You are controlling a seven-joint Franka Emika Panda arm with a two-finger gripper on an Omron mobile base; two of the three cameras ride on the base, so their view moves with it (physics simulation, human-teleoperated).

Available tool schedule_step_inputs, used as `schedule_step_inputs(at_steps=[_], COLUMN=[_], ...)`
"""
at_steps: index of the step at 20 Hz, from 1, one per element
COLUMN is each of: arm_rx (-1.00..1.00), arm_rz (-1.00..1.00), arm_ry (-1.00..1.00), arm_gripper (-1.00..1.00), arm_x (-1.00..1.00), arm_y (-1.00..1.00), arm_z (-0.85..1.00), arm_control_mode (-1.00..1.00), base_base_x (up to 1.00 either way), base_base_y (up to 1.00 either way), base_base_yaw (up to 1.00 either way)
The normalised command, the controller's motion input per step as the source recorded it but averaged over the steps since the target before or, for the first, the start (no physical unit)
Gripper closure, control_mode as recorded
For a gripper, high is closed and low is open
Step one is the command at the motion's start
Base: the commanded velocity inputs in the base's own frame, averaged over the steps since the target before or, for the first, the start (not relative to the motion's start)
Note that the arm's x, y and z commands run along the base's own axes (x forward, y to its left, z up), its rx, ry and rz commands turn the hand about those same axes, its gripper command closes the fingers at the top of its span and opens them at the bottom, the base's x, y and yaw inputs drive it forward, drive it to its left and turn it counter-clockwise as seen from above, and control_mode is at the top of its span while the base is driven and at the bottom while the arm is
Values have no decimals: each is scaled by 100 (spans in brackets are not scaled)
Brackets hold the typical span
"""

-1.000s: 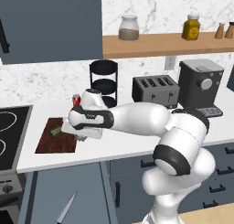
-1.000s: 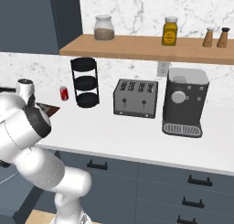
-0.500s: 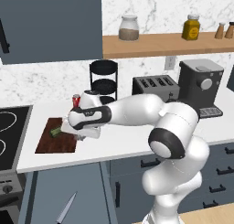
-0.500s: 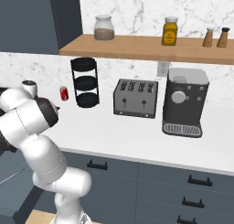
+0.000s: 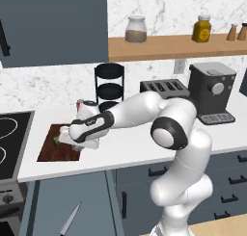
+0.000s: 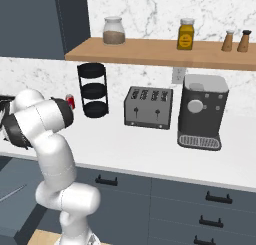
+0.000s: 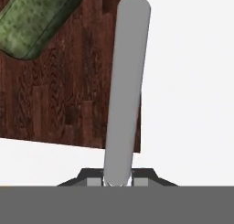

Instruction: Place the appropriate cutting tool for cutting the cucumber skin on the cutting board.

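Clenching the peeler [image 7: 125,90] by its handle, the hand [image 5: 77,142] hangs low over the cutting board's [image 5: 50,152] right edge, near the cucumber [image 7: 34,22], probably so the tool lands on wood, not the tabletop [image 5: 135,143].

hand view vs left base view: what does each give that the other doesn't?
Hand view alone: the peeler handle, shut in the end effector, running over the cutting board's edge. Left base view alone: a knife low in front of the cabinets, plus the toaster and coffee machine on the counter. Both: the board and the cucumber on it.
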Motion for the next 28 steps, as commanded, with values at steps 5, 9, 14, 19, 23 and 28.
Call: schedule_step_inputs(at_steps=[5, 9, 14, 19, 23, 28], arm_rx=[0, 0, 0, 0, 0, 0], arm_rz=[0, 0, 0, 0, 0, 0], arm_ry=[0, 0, 0, 0, 0, 0], arm_gripper=[100, 100, 100, -100, -100, -100], arm_x=[20, 20, 10, 2, -1, -34], arm_y=[22, 16, 13, 21, 10, 1], arm_z=[-25, -34, -32, -31, -6, 18], arm_control_mode=[-100, -100, -100, -100, -100, -100], base_base_x=[0, 0, 0, 0, 0, 0], base_base_y=[0, 0, 0, 0, 0, 0], base_base_yaw=[0, 0, 0, 0, 0, 0])
